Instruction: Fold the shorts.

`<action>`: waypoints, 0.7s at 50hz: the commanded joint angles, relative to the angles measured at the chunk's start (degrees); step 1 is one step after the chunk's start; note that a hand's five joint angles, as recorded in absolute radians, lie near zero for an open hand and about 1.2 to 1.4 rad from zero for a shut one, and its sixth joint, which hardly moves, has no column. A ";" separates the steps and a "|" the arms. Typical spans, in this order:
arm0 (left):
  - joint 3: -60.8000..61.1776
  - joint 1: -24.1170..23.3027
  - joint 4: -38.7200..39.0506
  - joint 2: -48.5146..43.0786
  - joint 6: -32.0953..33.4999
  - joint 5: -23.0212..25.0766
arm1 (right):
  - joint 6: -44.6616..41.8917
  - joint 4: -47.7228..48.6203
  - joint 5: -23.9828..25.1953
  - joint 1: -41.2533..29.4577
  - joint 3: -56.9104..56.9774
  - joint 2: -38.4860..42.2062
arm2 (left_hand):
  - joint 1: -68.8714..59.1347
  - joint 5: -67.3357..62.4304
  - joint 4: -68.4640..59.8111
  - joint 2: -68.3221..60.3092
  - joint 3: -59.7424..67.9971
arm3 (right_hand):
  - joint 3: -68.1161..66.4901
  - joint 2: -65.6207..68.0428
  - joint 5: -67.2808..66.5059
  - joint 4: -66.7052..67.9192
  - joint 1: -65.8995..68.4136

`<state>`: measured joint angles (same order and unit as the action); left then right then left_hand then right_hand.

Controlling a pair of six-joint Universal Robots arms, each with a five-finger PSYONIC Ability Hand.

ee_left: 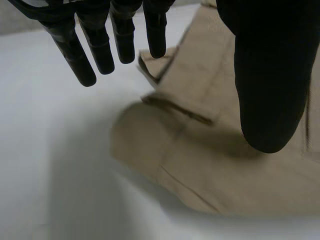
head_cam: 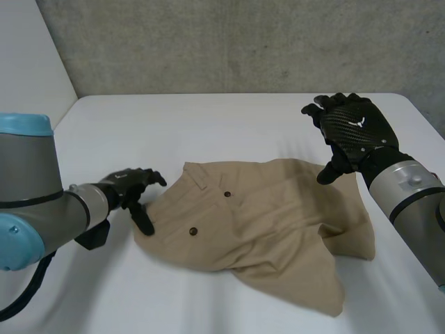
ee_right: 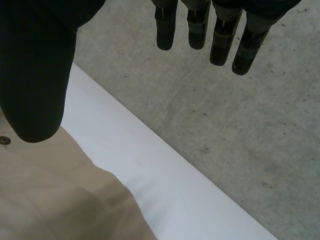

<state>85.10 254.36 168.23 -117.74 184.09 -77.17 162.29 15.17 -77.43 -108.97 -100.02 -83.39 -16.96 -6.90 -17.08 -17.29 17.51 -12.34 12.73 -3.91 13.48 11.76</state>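
The tan shorts (head_cam: pixel 257 223) lie crumpled in the middle of the white table (head_cam: pixel 208 118), with two dark buttons facing up. My left hand (head_cam: pixel 128 182) hovers at the shorts' left edge near the waistband corner. Its fingers (ee_left: pixel 100 50) are straight and spread, and its thumb (ee_left: pixel 270 90) hangs over the cloth (ee_left: pixel 200 150) holding nothing. My right hand (head_cam: pixel 358 129) is raised above the far right part of the shorts. It is open, with fingers (ee_right: pixel 220 40) and thumb (ee_right: pixel 35 75) apart, and the cloth (ee_right: pixel 50 200) lies below the thumb.
A grey concrete wall (head_cam: pixel 243 42) stands behind the table's far edge. Bare table surface lies to the left of the shorts and beyond them. The shorts' lower right end reaches toward the near edge.
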 commanded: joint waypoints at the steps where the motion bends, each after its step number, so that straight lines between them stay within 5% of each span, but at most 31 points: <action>1: -1.24 -0.45 -0.54 -3.80 0.39 -2.27 | -0.13 -0.05 0.00 -0.01 -0.08 0.60 | -6.69 -6.75 -6.57 -6.36 6.14 | 2.34 -2.73 3.91 -3.48 -1.76; 4: -1.69 -1.06 -0.36 -4.68 0.48 -4.30 | -0.13 -0.05 0.00 -0.01 -0.17 0.68 | -12.74 -12.80 -12.62 -12.41 12.19 | 2.34 -2.73 3.91 -3.48 -1.76; 8: -2.13 -1.41 1.22 -5.13 0.21 -7.55 | -0.13 -0.05 0.00 -0.10 -0.17 0.60 | -45.48 -45.54 -45.37 -45.15 44.93 | 2.34 -2.73 3.91 -3.48 -1.76; 9: -2.13 -1.50 2.35 -4.87 0.21 -8.43 | -0.13 -0.05 0.00 -0.01 -0.17 0.60 | -62.05 -62.12 -61.94 -61.72 61.50 | 2.34 -2.73 3.91 -3.48 -1.76; 15: -1.86 -1.15 7.63 -2.94 0.39 -12.47 | -0.13 -0.05 0.00 -0.10 -0.17 0.60 | -63.04 -63.10 -62.92 -62.71 62.49 | 2.34 -2.73 3.91 -3.48 -1.76; 24: -4.75 5.95 20.63 6.89 2.75 -26.00 | -0.13 -0.14 0.09 -0.10 -0.17 0.51 | -63.04 -63.10 -62.92 -62.71 62.49 | 2.34 -2.73 3.91 -3.48 -1.76; 30: -8.36 8.51 26.17 10.95 9.96 -27.42 | -0.13 -0.14 0.09 -0.10 -0.17 0.68 | -63.04 -63.10 -62.92 -62.71 62.49 | 2.34 -2.73 3.91 -3.48 -1.76; 35: -10.12 5.62 30.05 12.36 11.99 -27.68 | -0.13 -0.23 0.09 -0.10 -0.26 1.30 | -63.04 -63.10 -62.92 -62.71 62.49 | 2.34 -2.73 3.91 -3.48 -1.76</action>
<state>76.92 262.22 194.75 -106.88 193.37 -104.98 162.16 14.97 -77.34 -109.07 -100.23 -82.66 -66.34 -52.91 -67.74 -68.49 67.36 -12.34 12.72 -3.91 13.48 11.76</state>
